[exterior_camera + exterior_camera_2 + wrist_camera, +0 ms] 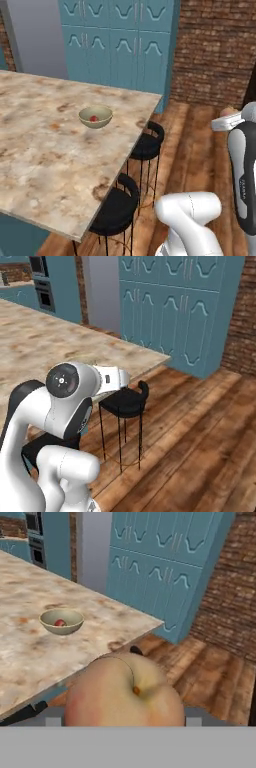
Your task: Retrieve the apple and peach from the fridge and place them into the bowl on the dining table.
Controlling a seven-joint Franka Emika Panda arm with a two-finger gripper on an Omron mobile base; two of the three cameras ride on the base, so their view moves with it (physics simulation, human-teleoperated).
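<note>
On the left of your view, the dining table (45, 165) runs away from you, and the bowl (95, 117) sits out on its top, back from the right edge, with the apple (93, 119) already showing red inside. Moving right, two black stools (118, 210) stand along that edge, so bring the arm in high over them. At the far right, the gripper (125, 714) is closed wide around the peach (124, 698), held off the table's right side, over the wood floor (the fingertips themselves are hidden by the fruit). In my judgement, you should carry it level over the table, stop above the bowl, lower until the fruit is just over the rim, then release beside the apple. The peach is nearly round, with no real long axis; its stem dimple faces the hand camera.
</note>
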